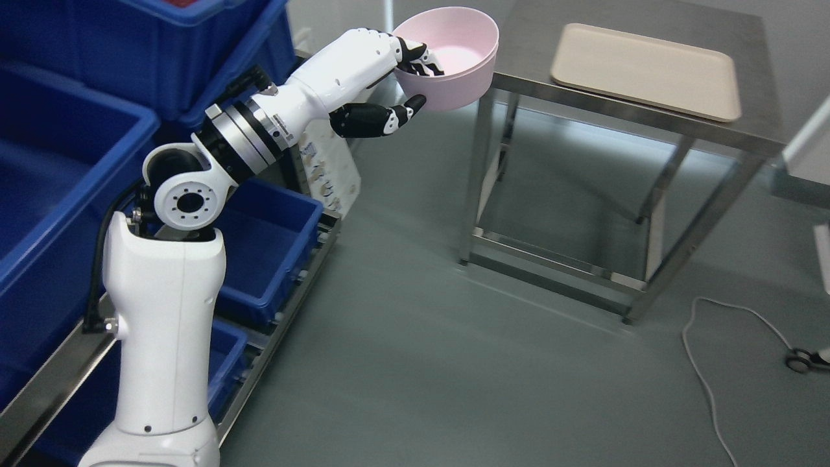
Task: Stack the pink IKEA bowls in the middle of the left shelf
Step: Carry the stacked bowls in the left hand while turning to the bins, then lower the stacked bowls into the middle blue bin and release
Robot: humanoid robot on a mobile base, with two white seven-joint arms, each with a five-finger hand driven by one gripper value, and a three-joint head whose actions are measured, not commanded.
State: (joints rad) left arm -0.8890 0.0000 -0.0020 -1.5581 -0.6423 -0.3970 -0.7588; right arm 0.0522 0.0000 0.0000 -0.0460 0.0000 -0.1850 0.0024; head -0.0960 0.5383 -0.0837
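Fingers (415, 61) grip pink bowl (454, 55) beside steel table (622, 130) bearing beige tray (645, 71).

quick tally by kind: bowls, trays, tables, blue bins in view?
Pink plastic bowl: 1, held by the left hand at the rim
Beige rectangular tray: 1, on the table
Stainless steel table: 1
Blue plastic bins on the rack: 5 visible
Total: 8
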